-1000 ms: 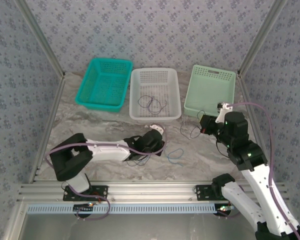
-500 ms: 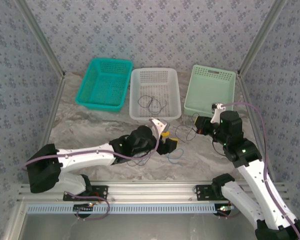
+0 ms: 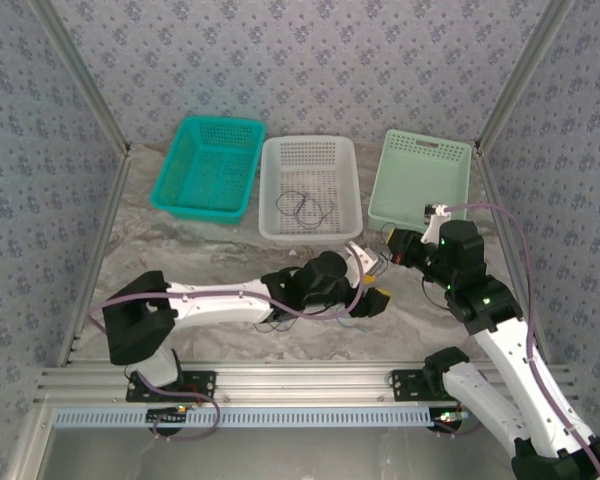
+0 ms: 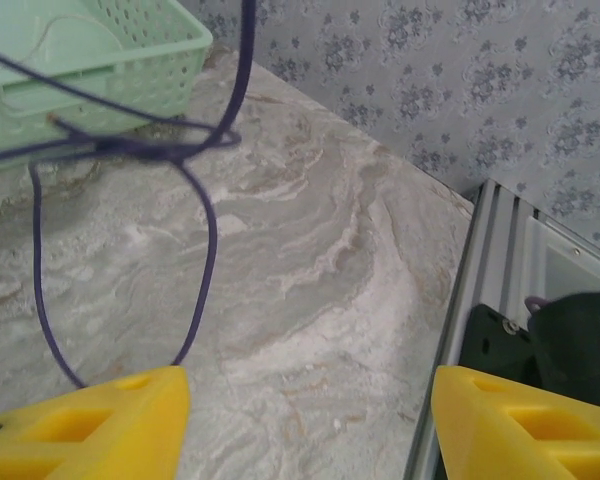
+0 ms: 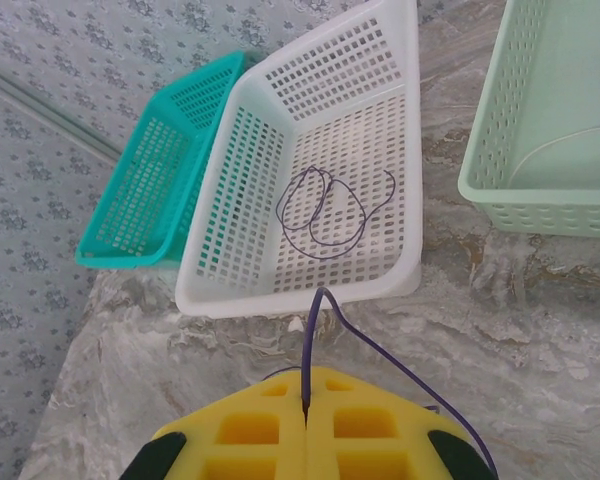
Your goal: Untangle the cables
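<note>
A thin purple cable [image 5: 313, 330] rises from the tips of my right gripper [image 5: 307, 400], which is shut on it. The same cable [image 4: 208, 235] hangs in a loop with a knot in front of my left gripper [image 4: 305, 430], whose yellow fingers [image 4: 85, 425] stand open with bare table between them. From above, my left gripper [image 3: 368, 291] sits just left of and below my right gripper [image 3: 396, 248], with the cable [image 3: 380, 263] between them. Another cable [image 3: 305, 207] lies coiled in the white basket [image 3: 280, 190]. Dark cable loops [image 3: 280, 320] show under the left arm.
The teal basket [image 3: 208, 165], the white basket [image 5: 230, 200] and the pale green basket [image 3: 420, 180] stand in a row at the back. A faint thin wire [image 5: 560, 150] lies in the green basket [image 5: 500, 190]. The aluminium rail [image 4: 480, 300] borders the table at the near edge.
My left gripper has opened and swung right across the table to just beside the right gripper, covering the small blue loop. The right gripper stayed shut and shifted slightly.
</note>
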Action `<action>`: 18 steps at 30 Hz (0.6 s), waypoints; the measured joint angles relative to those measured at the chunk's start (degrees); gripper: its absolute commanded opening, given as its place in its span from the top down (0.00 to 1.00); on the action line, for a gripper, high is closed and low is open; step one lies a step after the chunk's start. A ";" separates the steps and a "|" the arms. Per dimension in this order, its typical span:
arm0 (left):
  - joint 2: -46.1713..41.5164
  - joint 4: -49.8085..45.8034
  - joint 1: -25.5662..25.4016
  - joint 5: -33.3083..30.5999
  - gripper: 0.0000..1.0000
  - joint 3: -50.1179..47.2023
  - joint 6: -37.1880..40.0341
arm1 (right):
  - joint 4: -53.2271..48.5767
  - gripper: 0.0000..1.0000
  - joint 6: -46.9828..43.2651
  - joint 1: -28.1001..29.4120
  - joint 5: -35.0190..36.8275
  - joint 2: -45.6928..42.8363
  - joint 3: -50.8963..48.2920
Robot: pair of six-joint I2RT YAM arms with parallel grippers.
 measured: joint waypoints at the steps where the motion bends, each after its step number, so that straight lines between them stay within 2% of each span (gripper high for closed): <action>1: 0.55 -0.31 0.00 -0.59 0.37 0.68 0.11 | 0.11 1.00 0.26 0.11 -0.02 0.00 -0.02; 2: 1.20 -0.90 0.00 -1.40 0.40 1.44 0.15 | 0.17 1.00 0.55 0.20 -0.09 0.00 -0.02; 3: 1.86 -1.51 0.00 -2.23 0.49 2.12 0.22 | 0.20 1.00 0.83 0.20 -0.20 0.00 -0.02; 6: 3.74 -2.93 0.00 -4.24 0.84 3.21 0.63 | 0.17 1.00 1.44 0.20 -0.39 -0.02 -0.02; 9: 5.35 -4.94 0.00 -6.29 1.00 3.30 0.83 | 0.09 1.00 1.70 0.17 -0.66 -0.04 -0.02; 18: 8.15 -9.25 2.25 -12.83 1.00 1.66 -1.44 | -6.47 1.00 1.81 -3.82 -10.27 4.90 3.13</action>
